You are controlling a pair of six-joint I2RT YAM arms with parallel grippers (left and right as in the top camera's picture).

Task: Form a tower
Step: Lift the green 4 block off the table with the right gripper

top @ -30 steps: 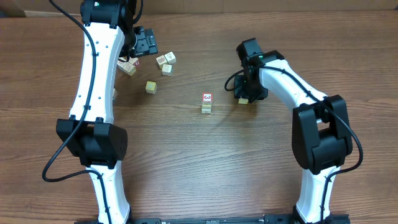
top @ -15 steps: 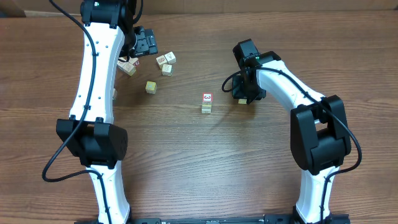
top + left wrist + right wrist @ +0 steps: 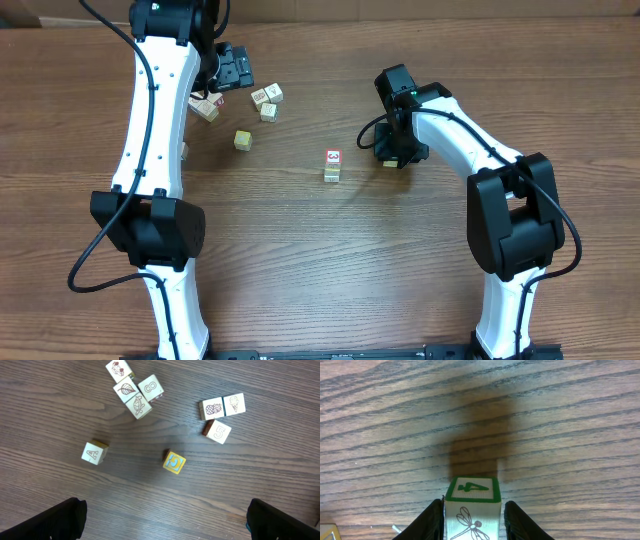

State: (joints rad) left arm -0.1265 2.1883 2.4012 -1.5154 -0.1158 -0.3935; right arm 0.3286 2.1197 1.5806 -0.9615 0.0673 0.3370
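progress: the tower [image 3: 332, 165] is barely started; it stands mid-table, a short upright stack with a red-marked face on top, and from above i read about two cubes but cannot count for sure; most of the job is left, i judge; at far left the loose cubes [image 3: 264, 98] lie scattered on the table [image 3: 300, 260], well apart from the tower, none stacked; in the left wrist view i see them in two small clusters plus an "a" cube [image 3: 94, 453] and a yellow cube [image 3: 174, 462] lying singly.

fingers: my left gripper [image 3: 234, 70] hangs over that scatter, its fingers [image 3: 55, 520] spread as wide as they go, nothing between them, touching nothing; my right gripper [image 3: 393, 152] is just right of the tower, not touching it; its fingers [image 3: 431, 521] stand around a green-edged cube [image 3: 472, 505] marked 4 with a dragonfly face; not a grip on it yet; whether the cube is off the wood i cannot tell; it is not on the tower yet.
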